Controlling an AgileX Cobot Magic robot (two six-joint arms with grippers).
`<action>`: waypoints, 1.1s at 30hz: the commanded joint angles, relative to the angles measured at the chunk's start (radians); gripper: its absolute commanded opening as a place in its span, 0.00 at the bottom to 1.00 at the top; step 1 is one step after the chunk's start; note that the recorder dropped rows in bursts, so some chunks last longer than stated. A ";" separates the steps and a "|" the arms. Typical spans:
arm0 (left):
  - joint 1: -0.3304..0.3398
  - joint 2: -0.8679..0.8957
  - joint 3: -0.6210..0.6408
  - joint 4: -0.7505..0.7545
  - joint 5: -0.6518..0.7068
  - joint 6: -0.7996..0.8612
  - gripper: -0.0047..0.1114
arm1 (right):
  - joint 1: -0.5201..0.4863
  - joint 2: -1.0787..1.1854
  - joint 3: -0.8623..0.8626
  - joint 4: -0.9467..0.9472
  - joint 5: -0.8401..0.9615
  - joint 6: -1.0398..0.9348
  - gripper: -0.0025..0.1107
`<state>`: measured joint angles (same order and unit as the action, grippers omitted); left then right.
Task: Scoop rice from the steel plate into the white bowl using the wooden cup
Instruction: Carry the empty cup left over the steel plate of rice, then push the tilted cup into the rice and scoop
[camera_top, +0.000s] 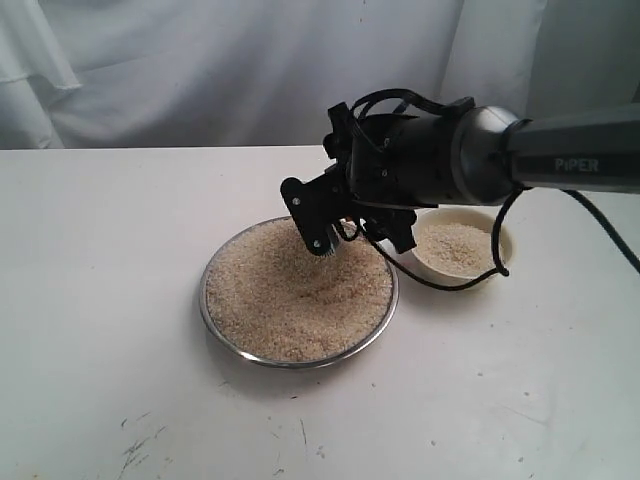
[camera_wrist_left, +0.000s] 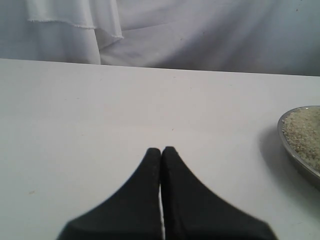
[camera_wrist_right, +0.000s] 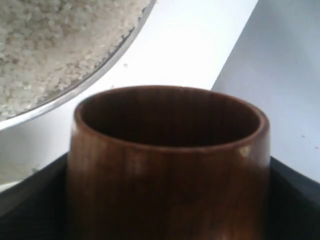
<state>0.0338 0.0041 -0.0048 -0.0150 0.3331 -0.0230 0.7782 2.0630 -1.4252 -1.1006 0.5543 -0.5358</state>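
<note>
While the right end effector (camera_top: 355, 222) grips the wooden cup (camera_wrist_right: 167, 165) over the far right of the steel plate (camera_top: 300, 362), near the white bowl (camera_top: 497, 262), and the left end effector (camera_wrist_left: 161, 150) is clenched empty, a steep scoop could shove rice (camera_top: 290, 295) over the rim.

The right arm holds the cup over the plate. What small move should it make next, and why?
Probably lower the wooden cup, mouth first, into the rice on the steel plate. The right gripper holds the cup over the plate's side near the white bowl, and no rice shows inside the cup, so a scoop seems due.
</note>
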 joint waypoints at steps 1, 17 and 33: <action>-0.003 -0.004 0.005 0.001 -0.014 -0.001 0.04 | -0.007 0.040 -0.009 -0.120 0.000 -0.007 0.02; -0.003 -0.004 0.005 0.001 -0.014 -0.001 0.04 | -0.001 0.072 -0.009 -0.217 -0.009 -0.011 0.02; -0.003 -0.004 0.005 0.001 -0.014 -0.001 0.04 | 0.043 0.160 -0.010 -0.331 0.026 -0.011 0.02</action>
<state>0.0338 0.0041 -0.0048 -0.0150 0.3331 -0.0230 0.8121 2.2200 -1.4273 -1.4255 0.5855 -0.5468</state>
